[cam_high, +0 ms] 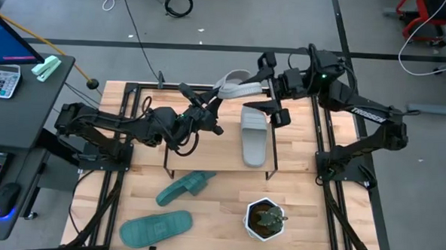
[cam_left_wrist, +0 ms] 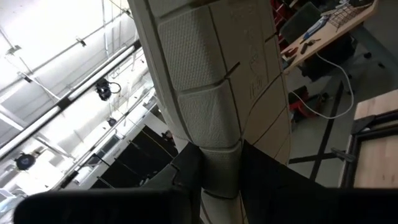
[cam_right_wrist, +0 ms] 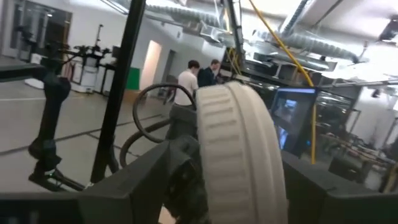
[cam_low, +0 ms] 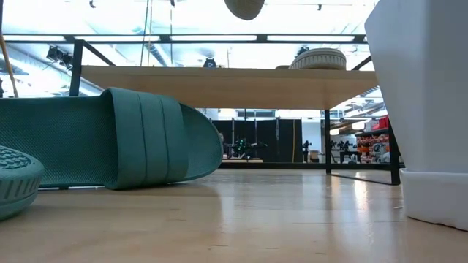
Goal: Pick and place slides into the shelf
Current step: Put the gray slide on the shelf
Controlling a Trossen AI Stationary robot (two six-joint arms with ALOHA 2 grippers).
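One light grey slide (cam_high: pixel 237 86) hangs in the air above the far edge of the shelf (cam_high: pixel 207 151), between both grippers. My left gripper (cam_high: pixel 211 102) is shut on its left end and my right gripper (cam_high: pixel 266 88) is closing on its right end. Its ribbed sole (cam_left_wrist: pixel 211 81) fills the left wrist view. A second grey slide (cam_high: pixel 254 138) lies flat on the shelf's board, and shows in the low view as a grey slide (cam_low: pixel 318 58). Two teal slides (cam_high: pixel 186 185) (cam_high: pixel 156 227) lie on the tabletop near the front. My left gripper pinches the grey slide's end (cam_left_wrist: pixel 221 171) between its two fingers, which reach up from below and from the table's left. The sole faces the camera, and the slide is lifted clear. My right gripper has the slide's thick ribbed rim (cam_right_wrist: pixel 239 155) between its two fingers, coming level from the table's right. The slide stands on edge in the hold, clear of the shelf.
A white pot with a plant (cam_high: pixel 266 219) stands on the tabletop near the front right, and the pot (cam_low: pixel 424 109) looms large in the low view. A teal slide (cam_low: pixel 110 139) lies in front of the shelf's board (cam_low: pixel 219 77). A desk with a keyboard and calculator sits to the left.
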